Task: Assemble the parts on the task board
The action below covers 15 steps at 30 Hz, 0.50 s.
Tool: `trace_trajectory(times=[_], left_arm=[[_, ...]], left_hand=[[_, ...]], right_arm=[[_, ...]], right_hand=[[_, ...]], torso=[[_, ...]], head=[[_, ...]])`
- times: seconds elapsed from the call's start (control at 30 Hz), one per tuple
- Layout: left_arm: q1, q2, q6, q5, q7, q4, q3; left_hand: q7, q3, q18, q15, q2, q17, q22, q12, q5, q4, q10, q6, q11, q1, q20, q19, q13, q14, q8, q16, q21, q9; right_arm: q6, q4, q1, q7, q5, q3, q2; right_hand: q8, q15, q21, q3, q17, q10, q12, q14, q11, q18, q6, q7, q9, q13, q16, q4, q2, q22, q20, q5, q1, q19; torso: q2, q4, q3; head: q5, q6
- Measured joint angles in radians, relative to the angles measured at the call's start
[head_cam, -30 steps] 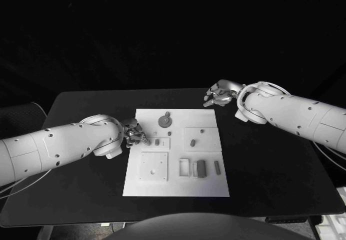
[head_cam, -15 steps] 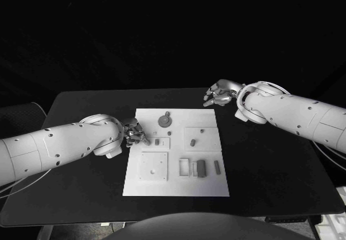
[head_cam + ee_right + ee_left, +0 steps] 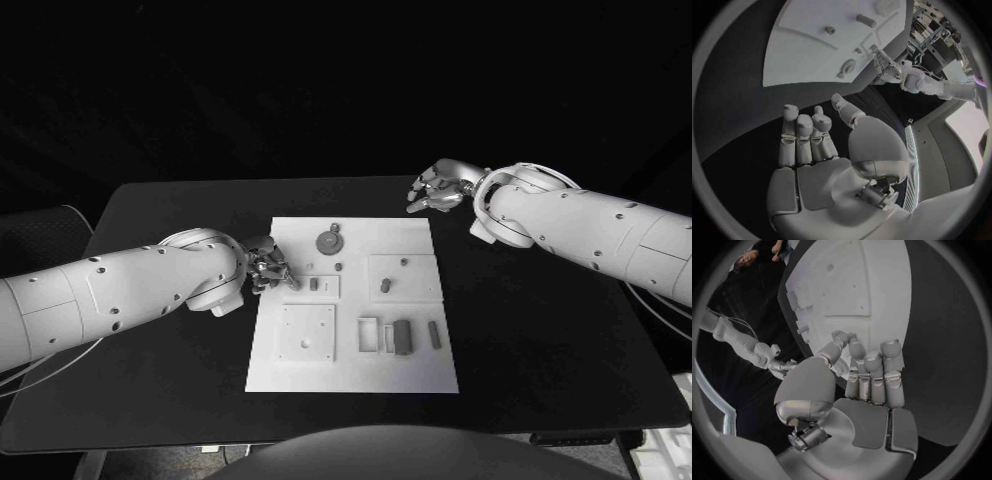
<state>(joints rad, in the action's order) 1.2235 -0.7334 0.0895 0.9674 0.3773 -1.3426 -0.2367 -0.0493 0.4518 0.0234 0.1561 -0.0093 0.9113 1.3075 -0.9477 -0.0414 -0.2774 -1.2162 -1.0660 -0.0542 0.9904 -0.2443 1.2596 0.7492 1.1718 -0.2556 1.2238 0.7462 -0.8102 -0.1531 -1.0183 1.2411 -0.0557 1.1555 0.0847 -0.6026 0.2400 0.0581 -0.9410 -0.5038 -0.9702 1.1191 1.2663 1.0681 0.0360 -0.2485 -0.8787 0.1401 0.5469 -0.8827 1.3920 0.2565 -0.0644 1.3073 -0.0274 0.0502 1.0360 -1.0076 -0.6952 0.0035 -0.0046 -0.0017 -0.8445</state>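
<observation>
The task board (image 3: 353, 305) is lying in the middle of the tabletop (image 3: 548, 330), and most of the work looks to be remaining: several parts, such as a round part (image 3: 330, 241) near the board's far edge, are lying loose. The left robot hand (image 3: 268, 270) is hovering at the board's left edge, fingers curling together; whether they are pinching something I cannot tell. The right robot hand (image 3: 438, 190) is hanging beyond the far right corner, fingers loosely apart, holding nothing.
</observation>
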Motion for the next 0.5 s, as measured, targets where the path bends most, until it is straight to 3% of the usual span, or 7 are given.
trace_trajectory(times=[0.5], left_arm=[[0.0, 0.0, 0.0, -0.02, -0.002, 0.01, 0.0]], left_hand=[[-0.003, -0.008, 0.0, -0.003, -0.022, -0.001, 0.0, 0.0, 0.0, 0.008, 0.001, -0.002, -0.001, -0.033, 0.0, 0.0, -0.002, 0.0, 0.005, 0.0, 0.0, 0.001]], right_arm=[[0.0, 0.0, 0.0, 0.0, 0.0, 0.0, -0.001]], right_hand=[[0.0, 0.0, 0.0, 0.0, 0.0, 0.0, 0.0, 0.0, 0.0, 0.0, -0.003, 0.002, 0.001, 0.001, 0.0, 0.0, 0.0, 0.0, 0.0, 0.0, 0.0, 0.0]], torso=[[0.0, -0.0001, 0.0]], head=[[-0.001, 0.0]])
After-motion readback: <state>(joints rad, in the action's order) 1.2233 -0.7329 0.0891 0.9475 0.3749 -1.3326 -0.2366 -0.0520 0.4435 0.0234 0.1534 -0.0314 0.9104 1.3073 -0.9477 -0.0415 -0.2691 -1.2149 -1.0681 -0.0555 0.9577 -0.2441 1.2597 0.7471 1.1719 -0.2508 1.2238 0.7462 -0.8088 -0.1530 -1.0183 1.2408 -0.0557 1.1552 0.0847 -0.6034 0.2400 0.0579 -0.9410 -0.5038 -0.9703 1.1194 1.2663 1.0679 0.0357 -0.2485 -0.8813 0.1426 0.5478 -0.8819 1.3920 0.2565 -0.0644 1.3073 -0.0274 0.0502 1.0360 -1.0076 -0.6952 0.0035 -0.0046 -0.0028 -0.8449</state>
